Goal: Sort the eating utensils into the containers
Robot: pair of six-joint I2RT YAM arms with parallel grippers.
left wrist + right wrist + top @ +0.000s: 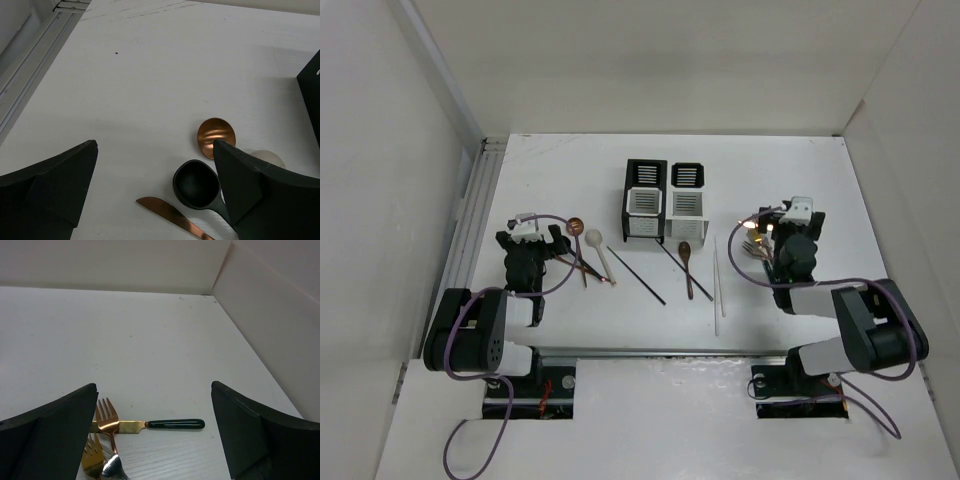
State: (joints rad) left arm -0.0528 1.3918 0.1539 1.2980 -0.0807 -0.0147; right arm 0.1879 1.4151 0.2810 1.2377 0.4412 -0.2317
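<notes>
The left claw [155, 145] is spread near a shiny copper spoon [216, 137] and a matte black spoon [196, 183] on the white bench [150, 75]. The right claw [154, 386] is also spread, near a copper fork [106, 412] and a black-handled gold utensil [172, 424].

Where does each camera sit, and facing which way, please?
Top external: above and behind, looking down on the table; left gripper, right gripper show.
Left wrist: on left gripper, facing forward over copper spoon; fingers show.
Right wrist: on right gripper, facing far wall over copper fork; fingers show.
Shared: copper spoon, top and left wrist.
</notes>
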